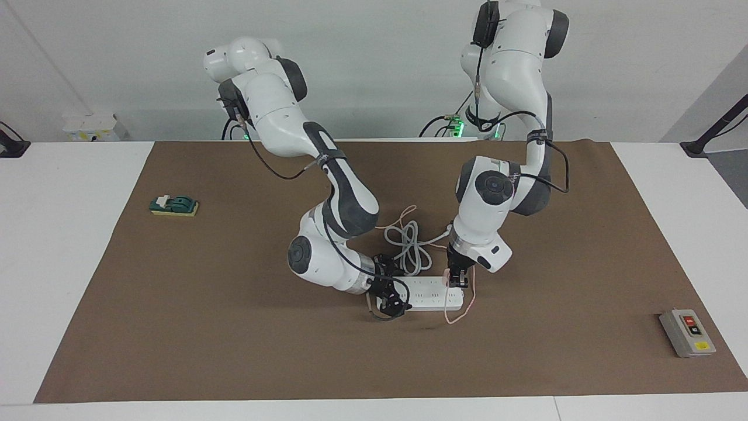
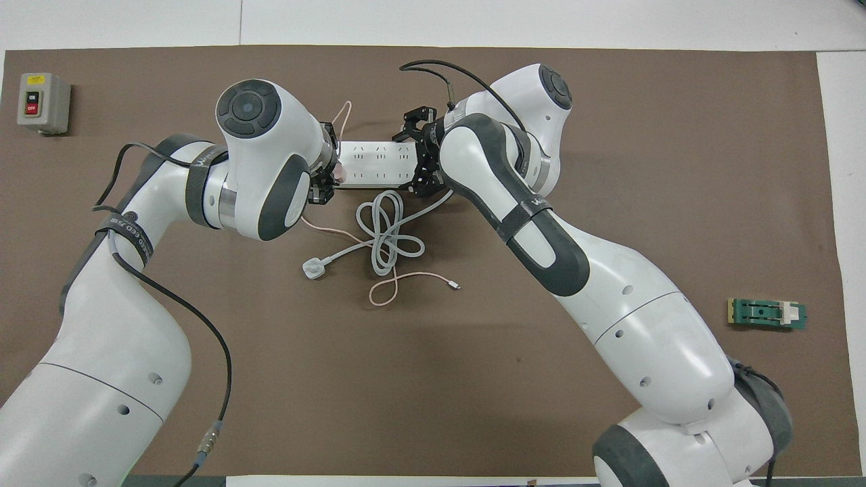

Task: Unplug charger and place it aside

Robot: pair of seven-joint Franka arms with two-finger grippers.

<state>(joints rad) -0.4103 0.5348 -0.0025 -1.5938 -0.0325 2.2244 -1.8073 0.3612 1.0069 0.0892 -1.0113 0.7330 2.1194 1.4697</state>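
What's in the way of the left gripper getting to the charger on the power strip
Nothing visible. The left gripper is already down on the charger at the left arm's end of the power strip. The right gripper is open at the strip's other end, away from the charger. The pink cable loops loosely beside it on the mat.

Power strip (image 1: 429, 294) mid-mat (image 1: 234, 327), coiled cord (image 1: 409, 248) nearer the robots, switch box (image 1: 687, 332) toward left arm's end

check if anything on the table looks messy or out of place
Nothing looks damaged or spilled. The only untidy part is the thick white cord, lying in loose loops beside the power strip, with the charger's thin pink cable trailing among them. The two could snag when the charger is pulled.
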